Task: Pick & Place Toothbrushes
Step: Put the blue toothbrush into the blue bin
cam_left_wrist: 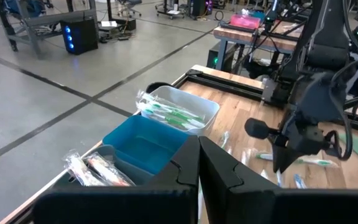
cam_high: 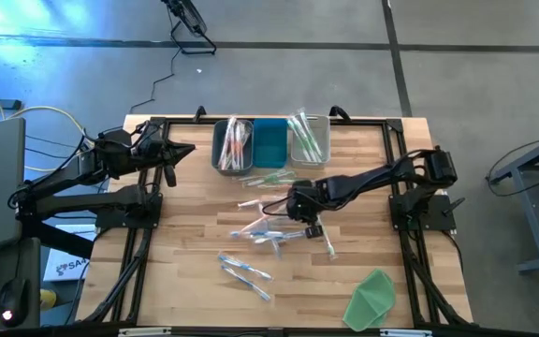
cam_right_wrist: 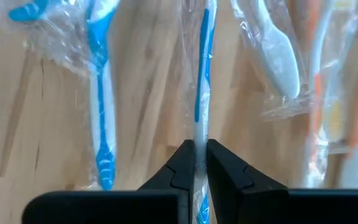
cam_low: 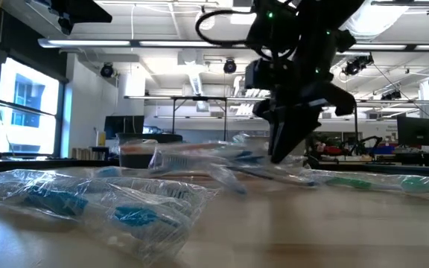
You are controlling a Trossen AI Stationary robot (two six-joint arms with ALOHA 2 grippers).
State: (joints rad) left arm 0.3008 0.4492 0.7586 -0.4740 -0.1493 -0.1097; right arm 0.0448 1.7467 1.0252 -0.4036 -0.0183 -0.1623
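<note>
Toothbrushes (cam_high: 268,231) in clear wrappers lie spread over the middle of the wooden bench (cam_high: 185,281). Most of them are blue and white, and a few near the back are green or orange.

The right hand (cam_right_wrist: 196,163) is down low over this pile. Its two dark fingers (cam_right_wrist: 178,167) are pinched together on one blue and white toothbrush (cam_right_wrist: 202,81) in its wrapper. That brush runs straight out from between the fingers, along the wood. Another blue toothbrush (cam_right_wrist: 100,93) lies just beside it, and a white one (cam_right_wrist: 277,53) lies on the other side. In the low view the right hand points down at the brushes like a beak.

Three small bins sit in a row at the back edge of the bench. The left bin (cam_high: 233,145) holds orange toothbrushes. The middle bin (cam_high: 270,143) is blue. The right bin (cam_high: 311,139) holds green toothbrushes.

The left hand (cam_high: 169,153) waits near the back left side of the bench, close to the bins. Its fingers are shut tight and hold nothing.

A green sheet (cam_high: 372,298) lies near the front right corner of the bench, well apart from the brushes.
</note>
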